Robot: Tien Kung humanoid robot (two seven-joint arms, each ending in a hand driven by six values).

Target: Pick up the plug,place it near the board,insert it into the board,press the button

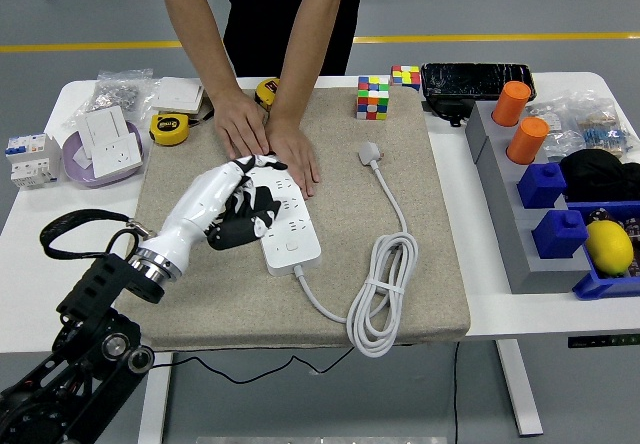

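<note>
The robot's left hand (232, 204) lies over the middle of the white power strip (285, 226), which sits lengthwise on a beige felt mat (420, 214) covering most of the white table (40, 254). The white-shelled hand reaches in from the lower left on a black arm, and its dark fingers (258, 207) are over the black plug adapter (232, 232) at the strip's left edge; whether the adapter is seated in a socket cannot be told, since the hand hides most of it. The arm's own black cable (75, 226) loops back along it.

A person stands at the far side of the table, and both of the person's hands (268, 142) press flat on the far end of the strip, just beyond the robot's fingertips. The strip's near end is bare, and its own white cable (385, 284) runs off to the right, gathers in a coil near the mat's front edge, and ends in a white plug (371, 153) lying on the mat (well apart from the strip).

A Rubik's cube (373, 97) sits at the mat's far edge. Two yellow tape measures (171, 128) and a purple bowl (72, 154) holding white wall sockets lie on the left.
</note>
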